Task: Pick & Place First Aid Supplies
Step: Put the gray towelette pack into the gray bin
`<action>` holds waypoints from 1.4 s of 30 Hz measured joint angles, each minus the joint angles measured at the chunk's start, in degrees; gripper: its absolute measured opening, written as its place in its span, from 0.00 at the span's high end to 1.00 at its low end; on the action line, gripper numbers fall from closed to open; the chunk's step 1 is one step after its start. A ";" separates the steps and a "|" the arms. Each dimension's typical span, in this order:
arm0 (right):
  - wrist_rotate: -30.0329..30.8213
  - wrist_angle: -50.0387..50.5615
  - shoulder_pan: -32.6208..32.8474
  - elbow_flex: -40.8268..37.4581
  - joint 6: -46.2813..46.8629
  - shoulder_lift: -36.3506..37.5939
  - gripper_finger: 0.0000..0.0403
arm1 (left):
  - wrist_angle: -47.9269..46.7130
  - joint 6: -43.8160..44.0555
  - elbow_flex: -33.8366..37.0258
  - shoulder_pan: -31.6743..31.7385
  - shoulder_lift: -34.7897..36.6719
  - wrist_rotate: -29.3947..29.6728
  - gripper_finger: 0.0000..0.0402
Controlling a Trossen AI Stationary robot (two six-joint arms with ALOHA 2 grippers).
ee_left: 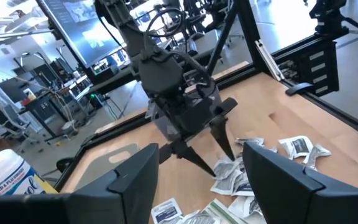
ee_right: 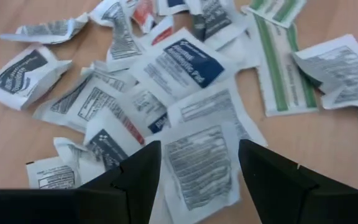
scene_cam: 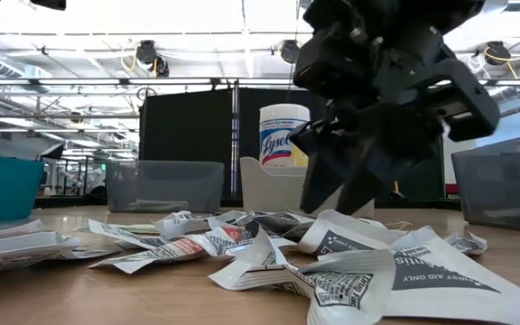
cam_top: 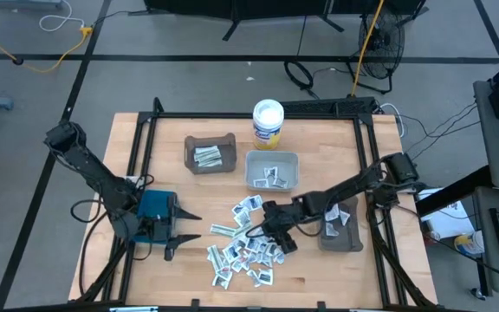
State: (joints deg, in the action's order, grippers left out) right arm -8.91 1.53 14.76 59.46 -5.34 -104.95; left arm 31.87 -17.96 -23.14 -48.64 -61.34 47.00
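The first aid supplies are small white packets and green-striped strips, heaped loosely on the wooden table near its front middle. They also show in the right wrist view and the low view. My right gripper slants down over the heap's right part, fingers open. A white printed packet lies below the gap between them. In the left wrist view its fingertips stand just above the packets. My left gripper hovers open and level at the heap's left, pointing toward the right gripper.
A brownish bin and a light grey bin stand at the far middle, and a dark grey bin at the right; each holds some packets. A white round tub stands behind them. A black frame borders the table.
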 joint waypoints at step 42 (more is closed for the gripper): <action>5.92 3.31 0.21 -0.07 7.93 0.02 0.31 | -2.25 3.96 -0.07 2.14 -0.04 -0.71 0.40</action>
State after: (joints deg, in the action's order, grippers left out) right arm -2.99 4.84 14.96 59.40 2.59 -104.92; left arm 29.62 -14.00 -23.20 -46.50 -61.38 46.29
